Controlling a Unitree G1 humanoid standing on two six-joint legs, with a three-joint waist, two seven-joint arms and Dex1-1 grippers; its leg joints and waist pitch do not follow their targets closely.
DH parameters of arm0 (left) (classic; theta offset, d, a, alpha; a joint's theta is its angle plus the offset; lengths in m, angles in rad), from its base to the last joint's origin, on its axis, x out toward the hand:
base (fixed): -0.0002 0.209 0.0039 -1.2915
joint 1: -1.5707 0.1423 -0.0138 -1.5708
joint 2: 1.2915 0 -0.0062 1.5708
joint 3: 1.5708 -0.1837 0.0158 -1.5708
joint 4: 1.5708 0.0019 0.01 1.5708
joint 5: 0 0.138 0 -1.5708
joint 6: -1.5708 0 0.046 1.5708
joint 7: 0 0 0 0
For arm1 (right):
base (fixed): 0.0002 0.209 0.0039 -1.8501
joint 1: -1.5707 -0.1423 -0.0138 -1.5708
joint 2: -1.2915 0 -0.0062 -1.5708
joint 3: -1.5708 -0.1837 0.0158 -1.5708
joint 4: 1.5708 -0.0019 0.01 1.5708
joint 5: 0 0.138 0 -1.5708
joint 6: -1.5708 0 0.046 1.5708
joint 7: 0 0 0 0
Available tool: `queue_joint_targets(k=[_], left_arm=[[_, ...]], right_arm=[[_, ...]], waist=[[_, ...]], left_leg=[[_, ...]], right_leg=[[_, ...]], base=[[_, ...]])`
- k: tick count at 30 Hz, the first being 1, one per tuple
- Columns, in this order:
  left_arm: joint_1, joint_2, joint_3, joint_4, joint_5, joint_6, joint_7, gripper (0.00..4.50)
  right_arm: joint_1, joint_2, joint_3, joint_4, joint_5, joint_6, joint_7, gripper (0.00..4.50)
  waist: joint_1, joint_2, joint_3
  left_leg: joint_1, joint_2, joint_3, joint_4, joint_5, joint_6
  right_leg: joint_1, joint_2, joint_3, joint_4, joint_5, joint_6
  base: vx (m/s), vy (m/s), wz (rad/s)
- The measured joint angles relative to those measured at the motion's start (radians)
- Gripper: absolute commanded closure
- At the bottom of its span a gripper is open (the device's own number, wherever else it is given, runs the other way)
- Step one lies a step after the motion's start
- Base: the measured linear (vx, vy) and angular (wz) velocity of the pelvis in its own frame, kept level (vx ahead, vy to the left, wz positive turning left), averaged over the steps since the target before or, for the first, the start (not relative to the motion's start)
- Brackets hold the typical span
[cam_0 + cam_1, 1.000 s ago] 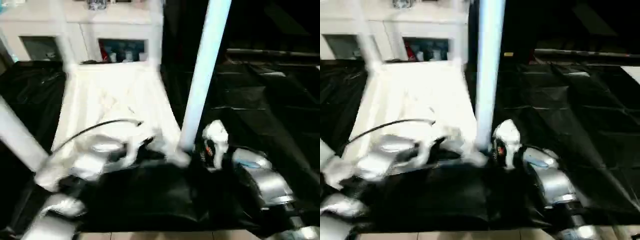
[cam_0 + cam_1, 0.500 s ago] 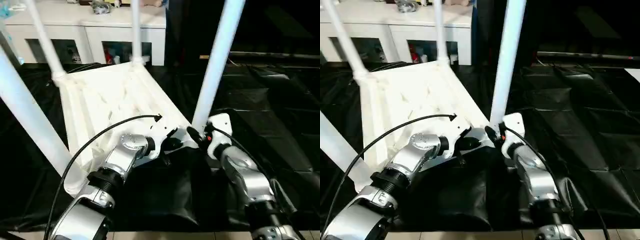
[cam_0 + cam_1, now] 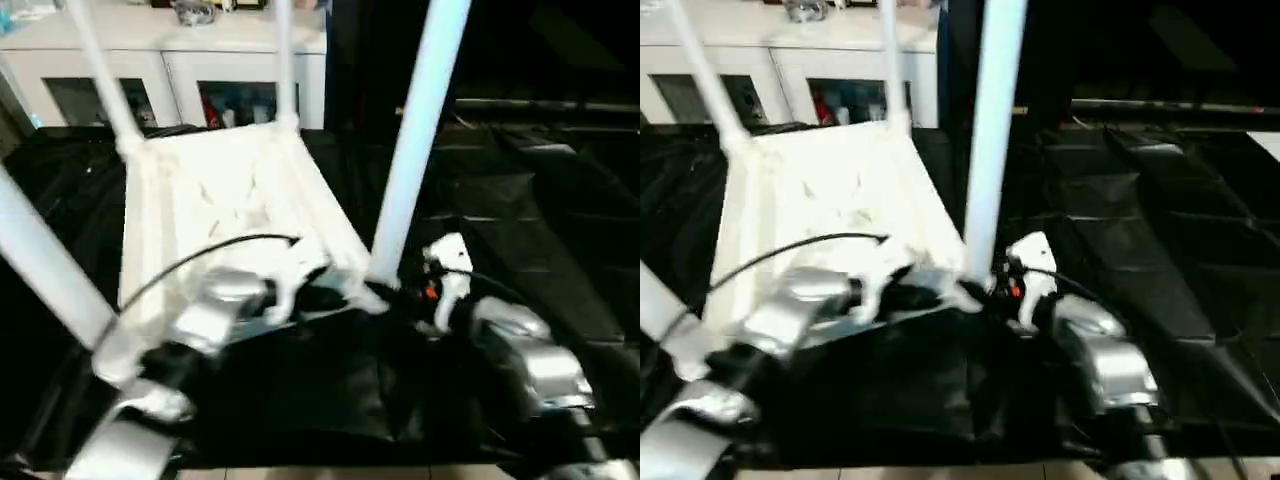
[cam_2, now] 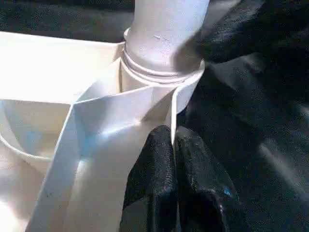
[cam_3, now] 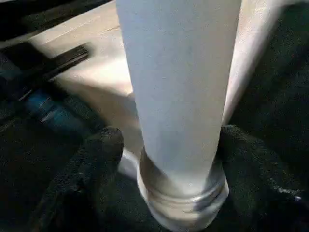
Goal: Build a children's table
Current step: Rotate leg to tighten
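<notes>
The children's table lies upside down on a black sheet, its white tabletop [image 3: 215,195] ribbed side up. Legs stand in the corner sockets: far left [image 3: 100,70], far right [image 3: 285,60], near left [image 3: 45,265] and near right [image 3: 415,130]. My left gripper [image 4: 174,145] is shut on the tabletop's thin rim [image 4: 171,108], just beside the near right socket [image 4: 161,72]. My right gripper [image 5: 169,145] is open around the base of the near right leg [image 5: 178,87]. One finger [image 5: 91,164] stands clear of that leg and the other [image 5: 251,174] sits close against it.
A white cabinet with glass doors [image 3: 200,60] stands behind the table. The black sheet [image 3: 540,210] covers the floor all around, creased at the right. A black cable [image 3: 200,255] loops over my left forearm. Pale floor shows at the near edge [image 3: 330,472].
The camera has shifted. Both grippers stay at the table's near right corner, and the table has turned a little.
</notes>
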Motion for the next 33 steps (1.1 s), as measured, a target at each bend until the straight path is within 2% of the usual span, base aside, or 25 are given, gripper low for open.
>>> queue_joint_targets(k=[4,8,9,13,15,22,29,33], left_arm=[[0.04,0.07,-0.001,-0.065,-0.029,0.02,-0.122,4.5],[0.044,0.089,-0.001,-0.082,-0.038,0.03,-0.16,4.5],[0.044,0.09,-0.001,-0.084,-0.038,0.033,-0.16,4.5],[0.049,0.095,0.0,-0.093,-0.041,0.039,-0.16,4.5],[0.051,0.098,0.0,-0.101,-0.042,0.042,-0.161,4.5],[0.052,0.098,0.0,-0.106,-0.042,0.048,-0.163,4.5],[0.053,0.094,0.0,-0.107,-0.043,0.053,-0.152,4.5],[0.042,0.045,0.002,-0.081,-0.013,0.032,-0.055,4.5]], right_arm=[[0.0,-0.046,0.044,-0.014,0.01,0.012,0.113,1.16],[-0.01,-0.049,0.058,-0.009,0.006,-0.002,0.147,1.16],[-0.011,-0.048,0.059,-0.008,0.006,-0.008,0.149,1.44],[-0.019,-0.043,0.058,0.0,0.01,-0.026,0.159,1.58],[-0.02,-0.043,0.059,0.003,0.01,-0.032,0.165,1.86],[-0.021,-0.048,0.059,0.012,0.009,-0.054,0.17,2.34],[-0.019,-0.039,0.053,0.02,0.002,-0.07,0.162,2.51],[-0.007,0.015,0.022,0.048,-0.012,-0.091,0.047,2.52]], waist=[[0.001,-0.002,0.001],[0.002,-0.004,0.003],[0.002,-0.005,0.003],[0.002,-0.006,0.004],[0.002,-0.008,0.005],[0.003,-0.008,0.005],[0.002,-0.008,0.005],[-0.001,-0.008,0.005]], left_leg=[[-0.003,0.0,0.001,0.0,0.0,0.0],[-0.003,0.0,0.001,0.0,0.0,0.0],[-0.003,0.0,0.002,0.0,0.0,0.0],[-0.003,0.0,0.002,0.0,0.0,0.0],[-0.003,0.0,0.002,0.001,0.0,0.0],[-0.003,0.0,0.002,0.001,0.0,0.0],[-0.003,0.0,0.002,0.002,0.0,0.0],[-0.001,0.0,0.003,0.003,0.0,0.0]], right_leg=[[-0.002,0.0,0.0,-0.001,-0.001,-0.001],[-0.005,-0.001,0.0,-0.002,-0.001,-0.001],[-0.006,-0.001,0.0,-0.001,-0.001,-0.001],[-0.007,-0.001,0.0,0.0,-0.001,-0.002],[-0.007,-0.001,0.0,0.0,-0.001,-0.002],[-0.007,-0.001,0.0,0.0,-0.001,-0.002],[-0.006,-0.001,0.0,0.001,-0.001,-0.002],[-0.002,-0.001,0.001,0.002,0.0,-0.003]], base=[[0.0,0.0,0.0],[0.0,0.0,0.0],[0.0,0.0,0.0],[0.0,0.0,0.0],[0.0,0.0,0.0],[0.0,0.0,0.0],[0.0,0.0,0.0],[0.0,0.0,0.0]])
